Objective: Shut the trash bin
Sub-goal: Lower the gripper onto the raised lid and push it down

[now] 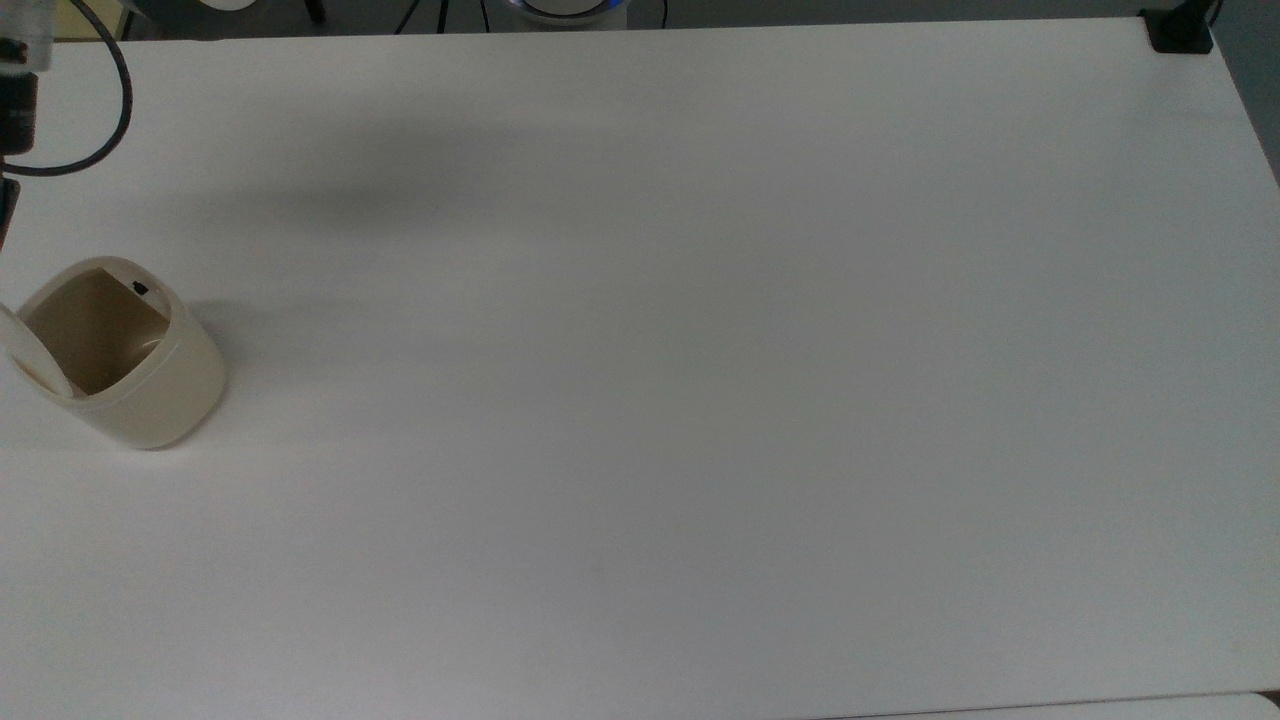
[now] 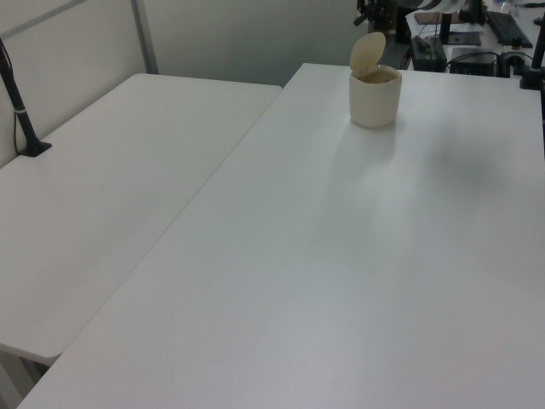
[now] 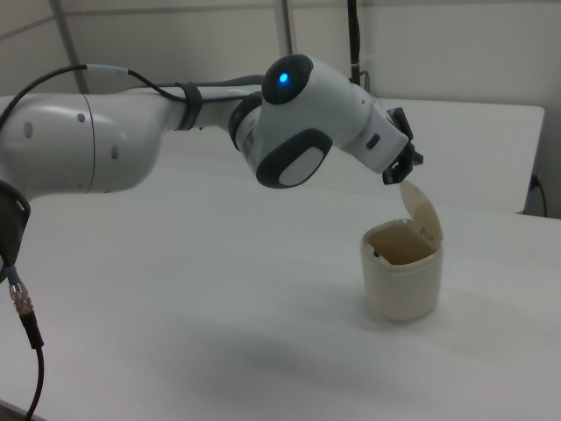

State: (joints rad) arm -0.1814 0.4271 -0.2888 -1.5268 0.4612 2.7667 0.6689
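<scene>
Small cream-beige plastic trash bin stands lid-up as the arm's black gripper, finger state indiscernible, hovers behind to push it shut

A cream-beige trash bin with a tan inside stands on a plain white table.

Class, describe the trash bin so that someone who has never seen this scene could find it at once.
Start from the large white table and go to the top view's left edge. There stands the trash bin, a small cream-beige rounded tub. Its hinged lid stands up open, showing a hollow inside and a tiny black button on the rim.
</scene>
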